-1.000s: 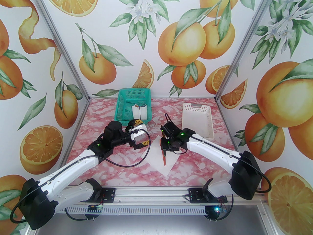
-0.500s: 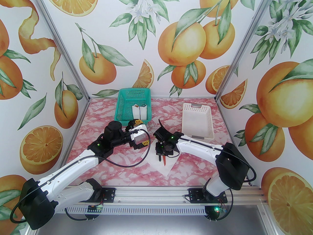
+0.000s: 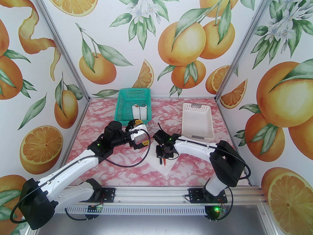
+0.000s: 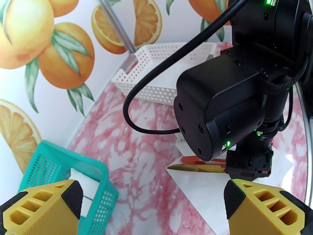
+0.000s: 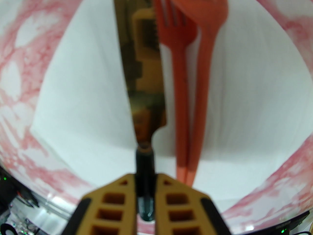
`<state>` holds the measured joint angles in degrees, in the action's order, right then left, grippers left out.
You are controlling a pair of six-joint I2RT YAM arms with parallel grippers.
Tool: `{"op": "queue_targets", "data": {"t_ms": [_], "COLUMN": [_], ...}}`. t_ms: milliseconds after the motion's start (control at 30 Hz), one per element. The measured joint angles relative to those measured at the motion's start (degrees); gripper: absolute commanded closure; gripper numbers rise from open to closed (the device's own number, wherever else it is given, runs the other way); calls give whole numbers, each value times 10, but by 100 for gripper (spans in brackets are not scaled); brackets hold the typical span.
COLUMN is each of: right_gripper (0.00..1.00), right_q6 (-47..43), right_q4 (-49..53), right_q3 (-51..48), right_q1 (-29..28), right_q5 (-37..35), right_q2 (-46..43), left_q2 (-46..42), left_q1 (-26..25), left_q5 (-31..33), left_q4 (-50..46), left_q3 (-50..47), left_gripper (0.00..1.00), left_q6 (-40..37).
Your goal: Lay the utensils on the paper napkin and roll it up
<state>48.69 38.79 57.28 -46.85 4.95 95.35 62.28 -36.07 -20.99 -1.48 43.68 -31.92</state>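
Observation:
In the right wrist view my right gripper (image 5: 145, 180) is shut on the dark handle of the olive-brown knife (image 5: 144, 82), whose blade points away over the white paper napkin (image 5: 85, 94). Just right of the blade, the orange fork (image 5: 178, 57) and orange spoon (image 5: 203, 13) lie side by side on the napkin. From above, the right gripper (image 3: 161, 157) hangs over the napkin (image 3: 168, 169) at the table's near middle. My left gripper (image 3: 140, 136) stands open beside it to the left, holding nothing. In the left wrist view the knife blade (image 4: 193, 167) shows under the right wrist.
A teal basket (image 3: 122, 106) at the back left holds two white wrapped bundles (image 3: 140, 111). A white perforated basket (image 3: 196, 121) stands at the back right. The left arm's cable (image 4: 151, 82) loops between the two grippers. Patterned walls close three sides.
The right arm has folded in, carrying its gripper and the knife a little left and nearer over the napkin. The left arm has not moved.

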Motion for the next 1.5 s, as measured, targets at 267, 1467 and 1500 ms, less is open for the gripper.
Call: {"op": "queue_targets", "data": {"t_ms": [267,1467,1500], "right_gripper": [84,66,65], "right_q6": [0,-3,-5], "right_q4": [0,43,47], "right_q3": [0,13,14], "right_q1": [0,0,0], "right_q5": [0,-7,-7], "right_q2": [15,14,8], "left_q2": [0,0,0], "left_q1": [0,0,0], "left_q5": [0,0,0], "left_q4": [0,0,0], "left_q3": [0,0,0], "left_gripper": [0,0,0], "left_q6": [0,-2,-2]}}
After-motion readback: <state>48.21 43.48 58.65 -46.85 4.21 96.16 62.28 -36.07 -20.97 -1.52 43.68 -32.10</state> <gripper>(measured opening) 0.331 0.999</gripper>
